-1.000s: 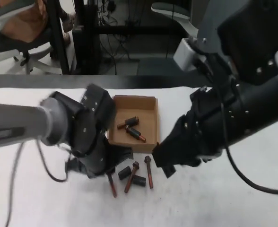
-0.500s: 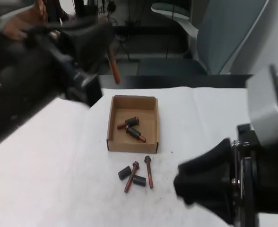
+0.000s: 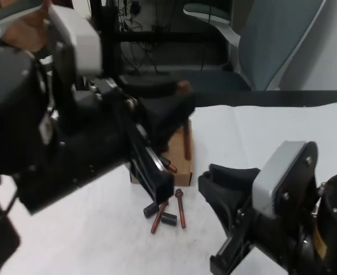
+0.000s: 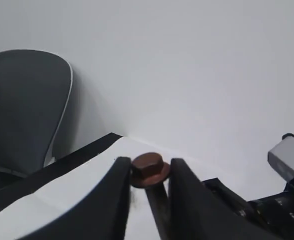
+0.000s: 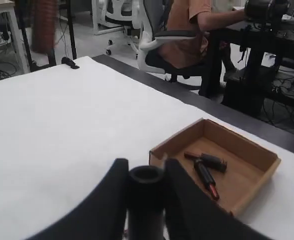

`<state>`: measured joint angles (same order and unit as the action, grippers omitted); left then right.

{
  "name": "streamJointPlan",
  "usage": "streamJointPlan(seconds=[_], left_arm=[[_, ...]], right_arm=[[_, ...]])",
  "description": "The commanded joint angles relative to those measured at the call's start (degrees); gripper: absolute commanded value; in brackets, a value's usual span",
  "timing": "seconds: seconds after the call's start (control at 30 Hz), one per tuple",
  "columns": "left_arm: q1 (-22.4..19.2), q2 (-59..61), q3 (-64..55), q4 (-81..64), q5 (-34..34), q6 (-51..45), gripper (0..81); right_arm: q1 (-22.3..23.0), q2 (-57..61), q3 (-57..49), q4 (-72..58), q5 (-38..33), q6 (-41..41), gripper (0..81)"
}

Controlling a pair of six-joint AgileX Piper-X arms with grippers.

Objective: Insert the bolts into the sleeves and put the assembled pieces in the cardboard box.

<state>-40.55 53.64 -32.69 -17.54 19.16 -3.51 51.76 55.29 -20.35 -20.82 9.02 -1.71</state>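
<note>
Currently, two assembled pieces (image 5: 206, 177) are noted lying inside the cardboard box (image 5: 247, 150); whether each bolt is fully seated cannot be told from these views. One bolt (image 4: 149, 170) is clenched just under its head by the left jaws, raised well above the table (image 3: 271, 132). One sleeve (image 5: 146, 180) is gripped in the right jaws, open end up, held near the box. Mating of this pair is judged the step in hand and is not yet done. Two loose bolts (image 3: 180, 208) and two loose sleeves (image 3: 168, 218) are recorded on the table just in front of the box, close together. Roughly half the work is judged outstanding. Both arms are crowded near the box and loose parts, and open table is available to the right. The box walls should be cleared on approach.
</note>
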Motion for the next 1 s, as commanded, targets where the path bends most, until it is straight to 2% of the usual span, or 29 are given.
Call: streamJointPlan(seconds=[0.0,0.3,0.73,0.97], left_arm=[[-0.72,1.6,-0.04,-4.38,0.31,0.51,1.8],[-0.71,2.69,-0.04,-5.92,-1.04,0.51,1.8],[-0.71,2.69,-0.04,-4.23,-0.58,0.51,1.8],[-0.71,2.69,-0.04,2.31,10.49,0.51,1.8]], right_arm=[[0.09,1.6,-0.05,-7.36,-2.99,-3.11,0.6],[0.11,1.8,-0.05,-15.83,-9.63,-2.99,0.6],[0.11,1.8,-0.15,-16.34,-9.78,-3.0,0.6],[0.11,1.8,-0.15,-16.34,-7.62,-2.25,0.6]])
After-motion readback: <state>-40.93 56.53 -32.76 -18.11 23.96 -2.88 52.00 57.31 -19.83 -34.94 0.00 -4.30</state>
